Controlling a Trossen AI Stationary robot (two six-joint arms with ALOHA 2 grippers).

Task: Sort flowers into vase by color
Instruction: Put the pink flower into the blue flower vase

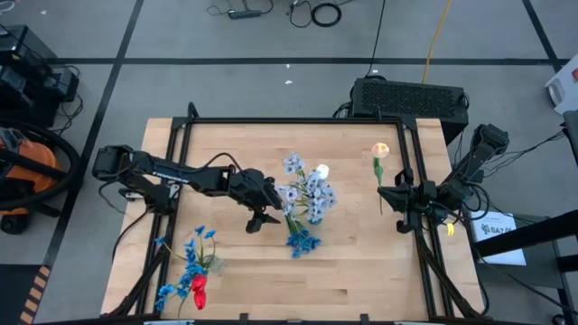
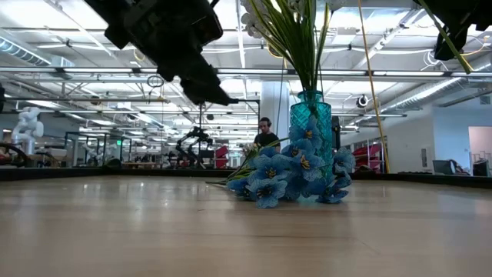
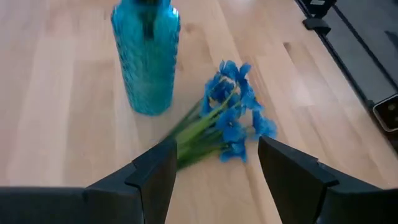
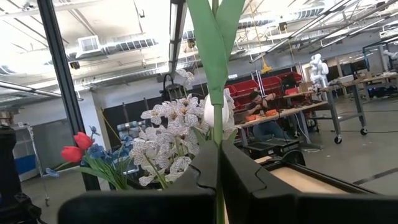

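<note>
A teal glass vase (image 3: 146, 56) stands mid-table holding pale grey-blue sprays (image 1: 302, 185) and a white tulip (image 1: 322, 171). A bright blue spray (image 3: 233, 121) lies on the table against the vase's near side, its stems toward my left gripper (image 3: 214, 177). That gripper hovers open above the stem ends, left of the vase (image 1: 312, 200). My right gripper (image 1: 395, 194), at the table's right edge, is shut on a cream tulip (image 1: 380, 151). Red tulips and blue flowers (image 1: 190, 257) stand in a clear vase at the near left. My right gripper pinches the cream tulip's green stem (image 4: 217, 146) between its two shut fingers, which lie across the stem. The tulip is lifted clear of the table, its head (image 1: 380, 151) toward the far edge and a long leaf (image 4: 211, 43) rising past the fingers.
A black frame (image 1: 298, 120) runs around the far and side edges of the wooden table. Bare wood (image 1: 361, 280) lies at the near right. Beyond the table in the low view is a workshop with a seated person (image 2: 265, 132).
</note>
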